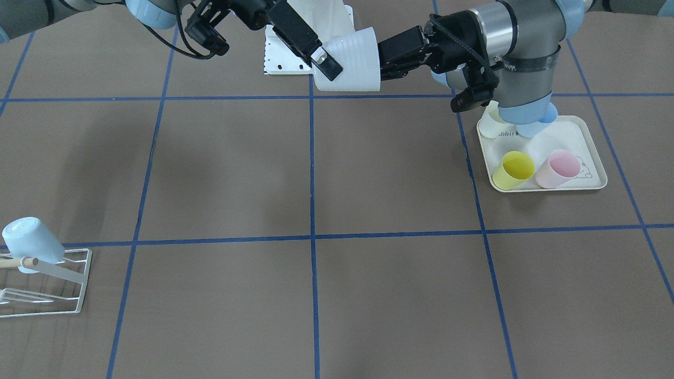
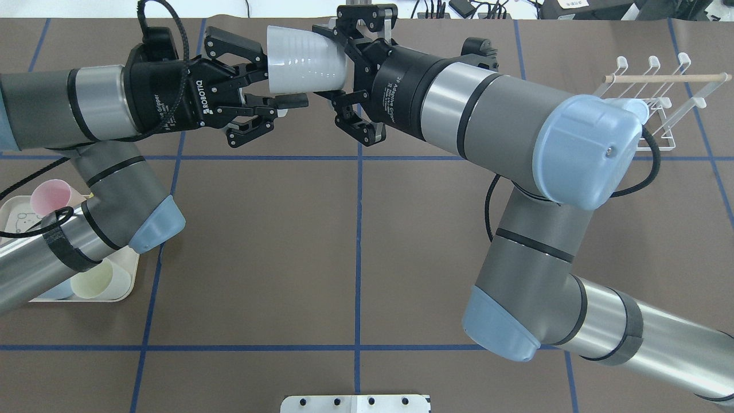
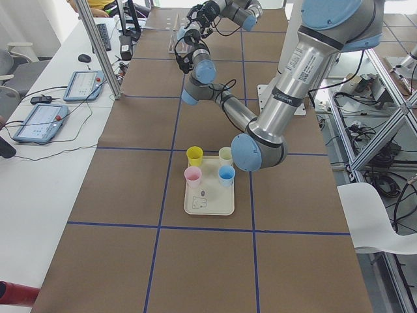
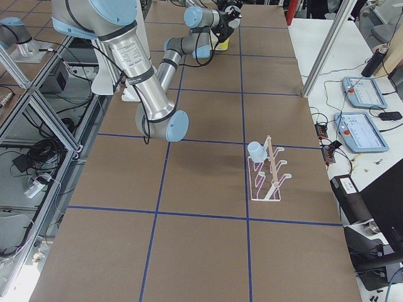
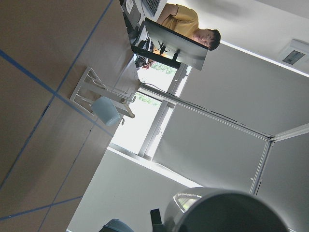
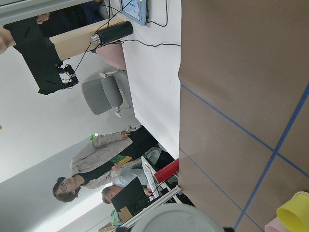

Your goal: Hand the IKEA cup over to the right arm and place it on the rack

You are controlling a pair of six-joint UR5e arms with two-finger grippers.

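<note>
Nearest you in the front view, the rack (image 1: 58, 273) stands on the bench (image 1: 400, 173) with a blue cup (image 1: 32, 239) hung on it; the cup (image 1: 353, 63), white, is held above the bench far back. From overhead, you see the right gripper (image 2: 339, 66) clamped across one end of the cup. The left gripper (image 2: 285, 86) meets the other end; gripping or released, you cannot tell.

Left claw (image 2: 278, 80) nearly closed, right claw (image 2: 339, 66) clamped shut — facing each other.
</note>
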